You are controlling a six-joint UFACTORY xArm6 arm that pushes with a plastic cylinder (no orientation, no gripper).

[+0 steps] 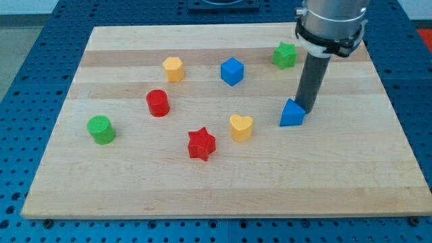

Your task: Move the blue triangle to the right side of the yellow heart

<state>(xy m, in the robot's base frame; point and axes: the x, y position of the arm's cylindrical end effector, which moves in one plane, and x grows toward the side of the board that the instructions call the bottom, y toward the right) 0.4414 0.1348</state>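
Note:
The blue triangle [291, 114] lies on the wooden board right of centre. The yellow heart [241, 127] lies to its left, a small gap apart. My tip [308, 109] stands on the board at the triangle's upper right edge, touching or nearly touching it. The dark rod rises from there to the arm at the view's top right.
A blue cube [231, 71] and a yellow hexagon [173, 69] lie toward the top. A green star [285, 55] lies near the rod. A red cylinder [157, 103], a green cylinder [101, 129] and a red star [201, 144] lie left. The board's edge [223, 216] runs along the bottom.

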